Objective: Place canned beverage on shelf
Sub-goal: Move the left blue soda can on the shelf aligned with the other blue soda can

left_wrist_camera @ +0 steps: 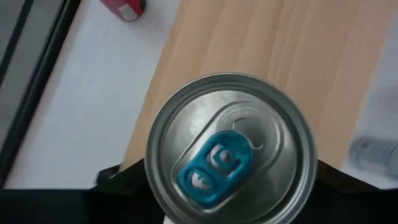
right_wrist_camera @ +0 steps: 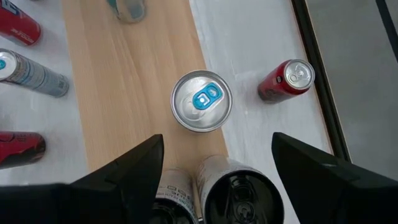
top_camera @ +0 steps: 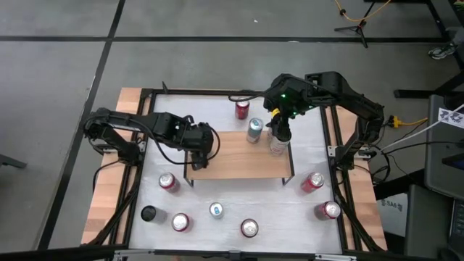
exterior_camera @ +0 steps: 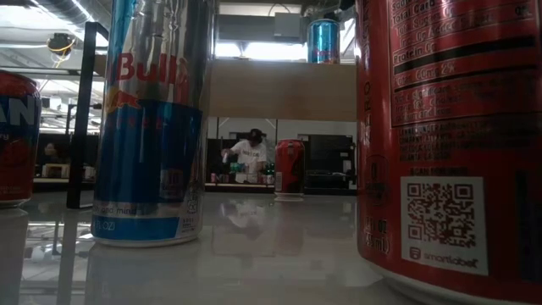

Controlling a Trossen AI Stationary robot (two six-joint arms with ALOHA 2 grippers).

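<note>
Can (left_wrist_camera: 231,147) between left pincer (top_camera: 201,155) fingers, over shelf (top_camera: 239,163) edge

Backlit low view leaves near cans (exterior_camera: 152,119) still readable.

Grey concrete floor (top_camera: 217,22) all around, crossed by dark seam lines, with a tripod's feet (top_camera: 355,27) and an orange cable (top_camera: 355,11) at the far edge. Across the room, bright light glares from overhead, and a person (exterior_camera: 250,154) in white stands at dark benches
</note>
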